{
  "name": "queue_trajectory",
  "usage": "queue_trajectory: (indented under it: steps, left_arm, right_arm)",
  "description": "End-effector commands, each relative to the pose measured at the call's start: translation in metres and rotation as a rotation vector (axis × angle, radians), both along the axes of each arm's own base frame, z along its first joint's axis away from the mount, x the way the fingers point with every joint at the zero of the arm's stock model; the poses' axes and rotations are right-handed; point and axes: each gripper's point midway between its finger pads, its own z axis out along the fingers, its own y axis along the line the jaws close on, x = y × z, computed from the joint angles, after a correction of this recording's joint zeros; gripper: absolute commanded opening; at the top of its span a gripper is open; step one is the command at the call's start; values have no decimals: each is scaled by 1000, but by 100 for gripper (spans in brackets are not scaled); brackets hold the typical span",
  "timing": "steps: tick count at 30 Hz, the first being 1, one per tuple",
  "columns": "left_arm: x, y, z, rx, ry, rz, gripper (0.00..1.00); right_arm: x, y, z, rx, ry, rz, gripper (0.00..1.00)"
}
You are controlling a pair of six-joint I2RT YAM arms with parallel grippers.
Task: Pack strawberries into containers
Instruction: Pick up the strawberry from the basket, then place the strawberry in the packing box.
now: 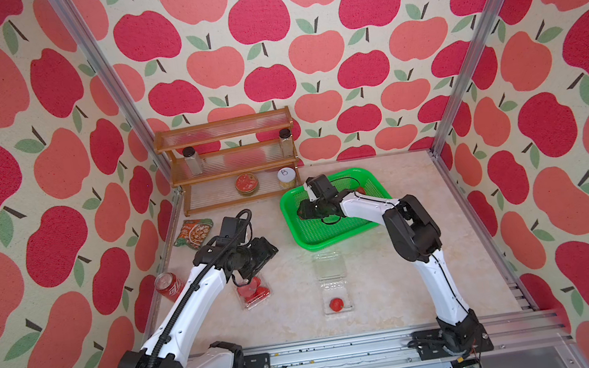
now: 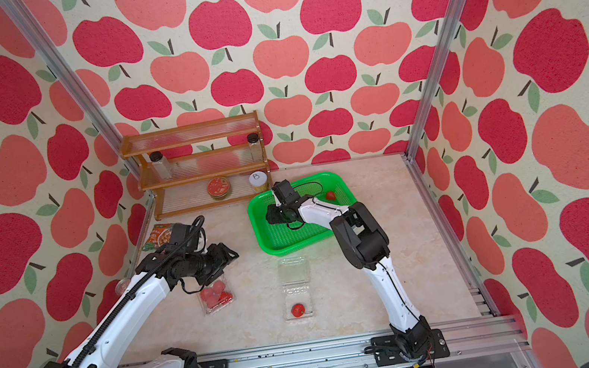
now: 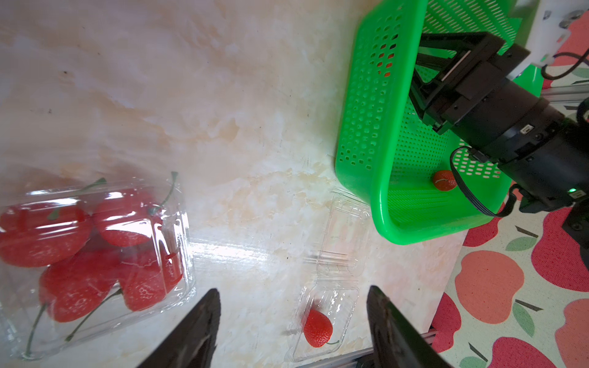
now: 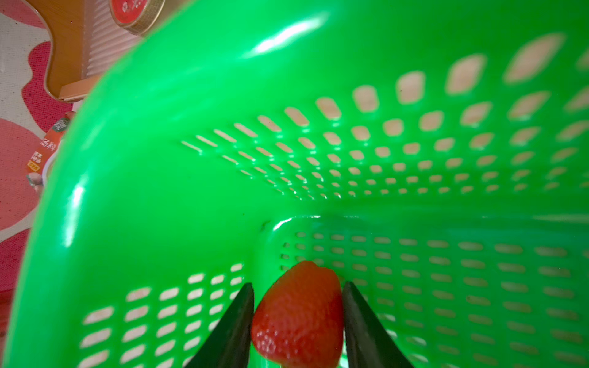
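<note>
My right gripper [image 1: 301,213] [image 4: 298,284] reaches into the green basket [image 1: 332,240] and is shut on a strawberry [image 4: 299,315], with a finger pressed on each side of it. Another strawberry [image 2: 330,195] [image 3: 444,180] lies loose at the basket's far side. A closed clear container [image 1: 253,294] [image 3: 178,255] holding several strawberries sits under my left arm. My left gripper [image 1: 271,251] [image 3: 293,291] hovers open and empty just past it. A second container [image 1: 342,287] [image 3: 341,306] lies open at the table's middle with one strawberry [image 1: 336,304] [image 3: 317,328] inside.
A wooden rack [image 1: 231,162] at the back left holds two spice jars, a red-topped tin [image 1: 247,183] and a white-lidded jar [image 1: 286,178]. A snack packet [image 1: 194,233] and a red soda can [image 1: 168,286] sit along the left edge.
</note>
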Motion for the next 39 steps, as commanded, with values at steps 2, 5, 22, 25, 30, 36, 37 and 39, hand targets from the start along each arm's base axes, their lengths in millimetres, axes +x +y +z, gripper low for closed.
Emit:
queue_trajectory:
  steps: [2, 5, 22, 25, 30, 36, 37, 39]
  left_arm:
    - [-4, 3, 2, -3, -4, 8, 71]
    - [-4, 3, 1, -4, -7, 10, 71]
    - [10, -8, 8, 21, -64, 12, 71]
    - [9, -14, 8, 29, -63, -2, 71]
    - [6, -21, 9, 52, -58, -20, 71]
    - [4, -19, 10, 60, -57, -12, 71]
    - [3, -19, 10, 62, -57, -11, 71]
    - [3, -18, 9, 65, -54, -12, 71]
  right_arm:
    - [-10, -10, 58, 84, -36, 1, 46]
    - [-26, -18, 78, 130, -29, 1, 46]
    - [-260, -109, 104, -56, 185, 231, 46]
    - [-293, -115, 82, -59, 264, 233, 46]
    - [-320, -123, 47, -132, 353, 240, 47]
    - [-324, -122, 20, -191, 425, 246, 47]
    - [-323, -121, 16, -198, 433, 247, 49]
    - [-323, -119, 12, -207, 446, 252, 55]
